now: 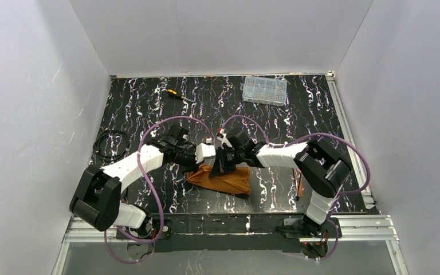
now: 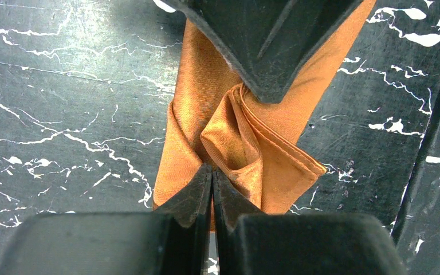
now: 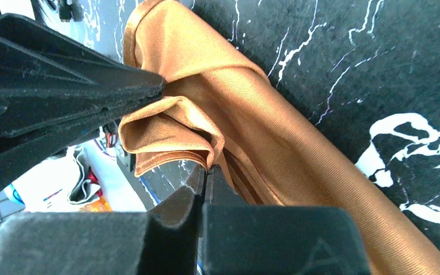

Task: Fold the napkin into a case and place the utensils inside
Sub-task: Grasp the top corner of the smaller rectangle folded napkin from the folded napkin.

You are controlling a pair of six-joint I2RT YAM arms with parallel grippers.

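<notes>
the left arm [image 1: 134,163] reached from its base inward and to the right, low over the table [image 1: 143,109]. the right arm [image 1: 281,154] was bent sharply at the elbow and reached inward to the left, so the two wrists met almost nose to nose. both grippers pointed down at the napkin [image 1: 229,182]. it lay directly under their tips and a little to the near side of them, as a folded, narrow orange band on the black marbled surface.

in the left wrist view the left gripper [image 2: 212,172] had its jaws pressed together with no gap to see. a raised fold of the cloth ran straight into their tips, so it was pinching the napkin. just beyond these tips and facing them, the right gripper [image 2: 266,96] came down as a dark wedge onto the same raised fold. between the two tips the cloth stood up in a small loose pleat with a hemmed edge, while the rest of it lay flat on both sides of the jaws.

in the right wrist view the jaws of the right gripper were closed as well, and the layered edge of the napkin went in between them. the tip of the left gripper touched the pleat just beyond them and to their left.

a screwdriver [image 1: 175,93] and a clear box [image 1: 264,90] lay well beyond the jaws, near the far edge of the table.
</notes>
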